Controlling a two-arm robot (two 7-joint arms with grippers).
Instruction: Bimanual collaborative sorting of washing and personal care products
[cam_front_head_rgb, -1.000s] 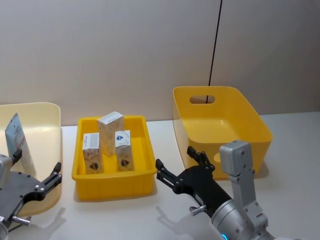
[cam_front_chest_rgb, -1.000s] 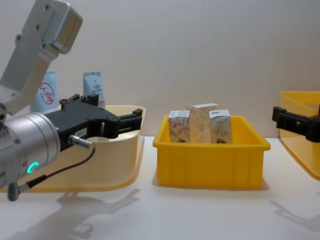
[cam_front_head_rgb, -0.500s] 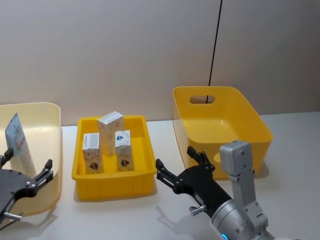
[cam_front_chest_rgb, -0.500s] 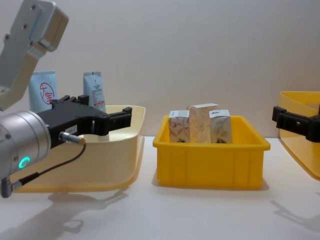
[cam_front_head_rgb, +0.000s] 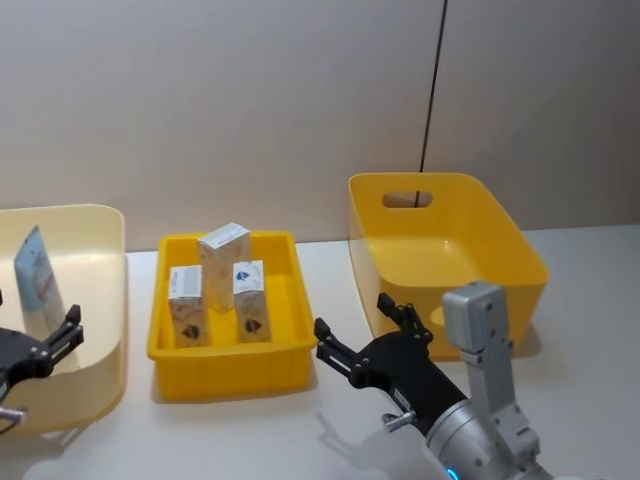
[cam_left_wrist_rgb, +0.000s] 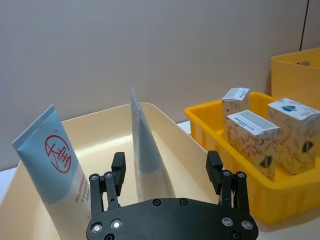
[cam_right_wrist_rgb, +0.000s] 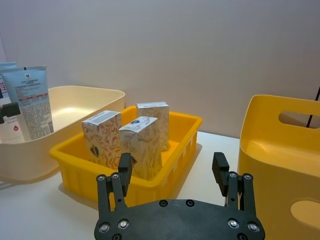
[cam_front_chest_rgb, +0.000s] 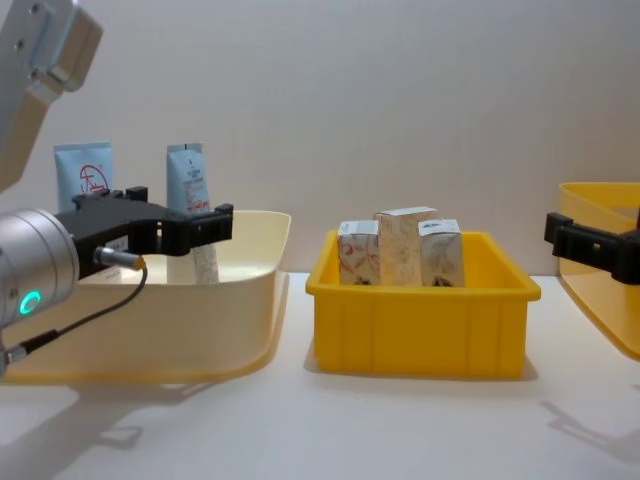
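Two tubes stand upright in the cream bin (cam_front_chest_rgb: 180, 310), one light-blue squeeze tube (cam_front_chest_rgb: 187, 178) beside another with a red round mark (cam_front_chest_rgb: 84, 178), as I pull the left gripper (cam_left_wrist_rgb: 166, 161) back from them, fingers spread and empty. Three small white cartons (cam_front_chest_rgb: 400, 250) sit in the yellow tray (cam_front_chest_rgb: 420, 340); the right gripper (cam_right_wrist_rgb: 171, 161) waits nearby, equally wide and empty. Nothing is claimed yet.

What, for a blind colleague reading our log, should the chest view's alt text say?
The left gripper, open, hovers over a cream bin where a red-marked tube and a small-print tube stand. A yellow tray at centre holds three small patterned cartons; the right gripper, open, sits at the right edge by a yellow bin.
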